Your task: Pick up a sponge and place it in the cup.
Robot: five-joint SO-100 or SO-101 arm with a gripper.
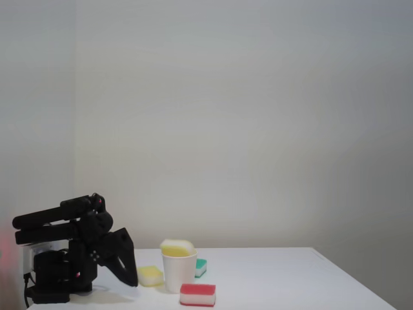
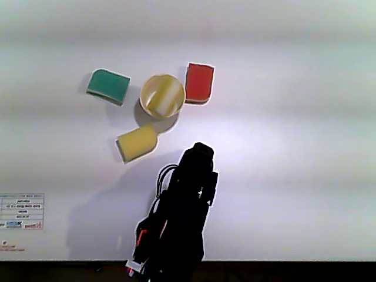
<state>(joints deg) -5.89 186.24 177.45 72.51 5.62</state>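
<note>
**Gripper back home, sponge sitting in the cup**

Gripper [image 1: 129, 274] first: in the fixed view the black two-finger gripper hangs low at the front of the folded black robot arm [image 1: 64, 223], pointing down at the white table [image 1: 290, 278]. It holds nothing that I can see. I cannot tell if its fingers are apart or together, because they look like one dark shape. Just to the right stands the plain white paper cup [image 1: 179, 271]. The pale yellow soft sponge [image 1: 177, 247] pokes out over the cup's rim, so it is inside the cup but sticks up a bit. A smaller yellow sponge [image 1: 150, 276] lies on the table between the gripper and the cup. A red-topped sponge with a white middle layer [image 1: 197, 294] lies in front of the cup, and a green sponge [image 1: 201, 267] peeks out behind it.

In the other view, from above, the arm [image 2: 185, 205] is folded near the bottom edge, well apart from the cup [image 2: 145, 94]. The pale sponge [image 2: 167, 98] rests inside the cup, leaning to its right side. The green sponge [image 2: 108, 86] is to the left, the red one [image 2: 199, 83] just beside the cup on the right, and the small yellow one [image 2: 136, 143] below it.

I think the job is done. The arm only needs to rest; nothing more needs picking up.
</note>
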